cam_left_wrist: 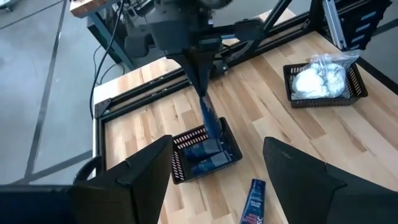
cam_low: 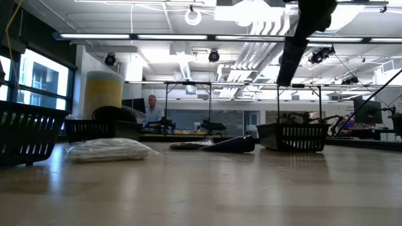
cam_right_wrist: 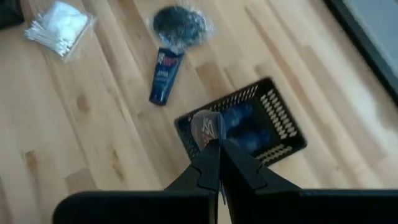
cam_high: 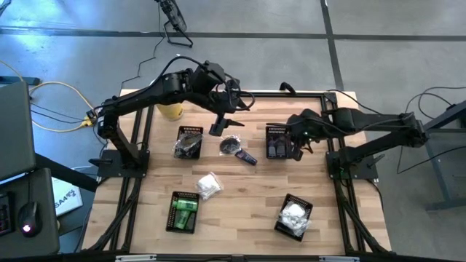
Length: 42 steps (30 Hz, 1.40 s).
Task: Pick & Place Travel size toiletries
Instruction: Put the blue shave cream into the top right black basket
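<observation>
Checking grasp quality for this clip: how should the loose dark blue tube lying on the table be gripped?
The dark blue tube lies flat on bare wood beside a silvery-clear packet. Probably best taken from straight above, fingers across its narrow mid-body, from the side away from the packet. The left gripper, open, hovers nearby.

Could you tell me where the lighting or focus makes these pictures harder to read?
Low view: bright ceiling lights leave the baskets as dark silhouettes, and the near tabletop is soft. Right wrist view: the tube held in the right end effector is blurred. High view: evenly lit, with faint shadows.
</observation>
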Available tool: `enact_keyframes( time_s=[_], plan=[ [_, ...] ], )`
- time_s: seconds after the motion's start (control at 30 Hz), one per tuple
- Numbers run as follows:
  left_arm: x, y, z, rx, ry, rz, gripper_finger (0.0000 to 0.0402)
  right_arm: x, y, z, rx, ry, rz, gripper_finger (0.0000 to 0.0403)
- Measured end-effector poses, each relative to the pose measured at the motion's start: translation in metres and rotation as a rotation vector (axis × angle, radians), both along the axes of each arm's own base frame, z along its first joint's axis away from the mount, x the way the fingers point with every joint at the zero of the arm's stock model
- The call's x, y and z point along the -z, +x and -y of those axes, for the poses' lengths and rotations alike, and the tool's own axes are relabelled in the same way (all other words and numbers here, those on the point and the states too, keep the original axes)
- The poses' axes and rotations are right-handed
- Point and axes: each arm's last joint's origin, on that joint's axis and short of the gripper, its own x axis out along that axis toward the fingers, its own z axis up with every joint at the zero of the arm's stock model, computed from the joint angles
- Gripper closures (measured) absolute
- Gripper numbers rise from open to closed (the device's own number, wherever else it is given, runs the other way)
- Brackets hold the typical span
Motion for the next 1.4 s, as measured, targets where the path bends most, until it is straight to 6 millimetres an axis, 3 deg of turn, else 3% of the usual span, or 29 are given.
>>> enact_keyframes(
  time_s=[0.27, 0.67, 1.03, 1.17, 1.4],
  plan=[
    [0.000, 0.000, 0.000, 0.001, 0.003, 0.000, 0.0156, 0.012, 0.011, 0.006, 0.041, 0.050, -0.069, 0.0399],
    [0.000, 0.000, 0.000, 0.002, 0.002, 0.000, 0.0156, 0.071, 0.015, 0.020, 0.045, 0.137, -0.167, 0.0399],
    [0.000, 0.000, 0.000, 0.011, 0.018, 0.002, 0.0156, 0.080, 0.019, 0.030, 0.061, 0.125, -0.106, 0.0398],
    [0.000, 0.000, 0.000, 0.012, 0.018, 0.001, 0.0156, 0.080, 0.019, 0.030, 0.058, 0.128, -0.106, 0.0368],
    [0.000, 0.000, 0.000, 0.013, 0.017, 0.002, 0.0156, 0.080, 0.018, 0.032, 0.098, 0.052, -0.117, 0.0265]
  ],
)
